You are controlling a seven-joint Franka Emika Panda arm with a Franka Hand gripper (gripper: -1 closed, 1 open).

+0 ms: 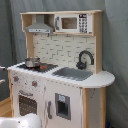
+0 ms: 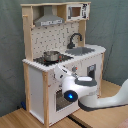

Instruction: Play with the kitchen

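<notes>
Franka arm (image 2: pixel 82 90) reaches toward the toy kitchen (image 1: pixel 60 75) standing on the wooden floor (image 2: pixel 20 117), apparently to work its oven front; gripper open.

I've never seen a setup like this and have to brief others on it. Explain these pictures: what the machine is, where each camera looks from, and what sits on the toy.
Both pictures show one moment from two cameras that stand off the machine. The machine is a robot arm, white with a blue light, seen best in the second exterior view, where it reaches in from the second exterior view's right in front of the kitchen. The first exterior view shows only a white part of the arm at the bottom edge and the gripper's fingers at the left edge.

The kitchen is a toy of white panels and light wood. On its top stand a small metal pot on the stove, a grey sink and a black faucet. Above hang a hood and a microwave. The arm's gripper is open and holds nothing.
</notes>
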